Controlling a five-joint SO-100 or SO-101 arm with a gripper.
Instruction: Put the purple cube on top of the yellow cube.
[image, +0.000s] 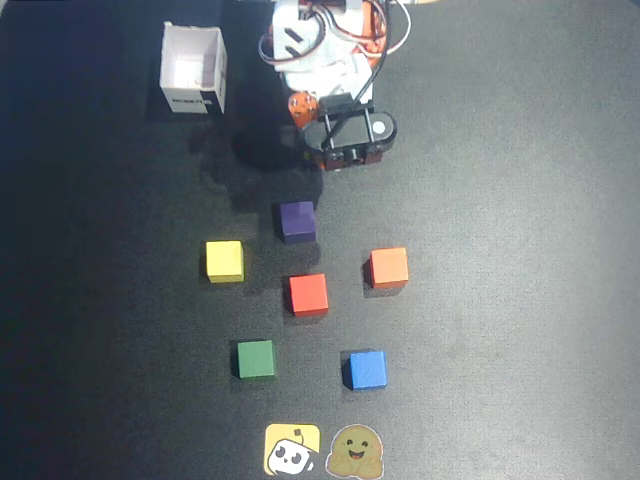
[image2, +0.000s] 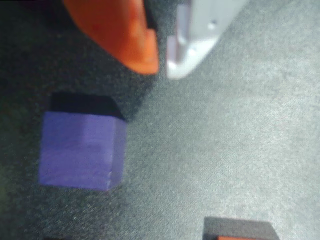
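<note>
While the dark, matte tabletop fills both views, the white and black robot arm is the largest thing on it, at the top centre of the overhead view. To its left, in the upper left of that frame, stands an open white cardboard box. The end effector enters the wrist view from the top edge, with one orange finger and one white finger; their tips sit close together with only a narrow gap, and nothing lies between them, so it reads as nearly clenched and empty, hanging above the tabletop.

The small dark purple solid cube rests on the tabletop just above the centre of the overhead frame, below the arm; in the wrist view it lies at centre left, below and left of the fingertips, apart from them. The small bright yellow solid cube sits left and slightly below it, apart. A red cube lies at centre, an orange cube right of centre, a green cube lower left, a blue cube lower right. Two flat stickers, a yellow cartoon face and a brownish smiling face, lie at the bottom edge.
</note>
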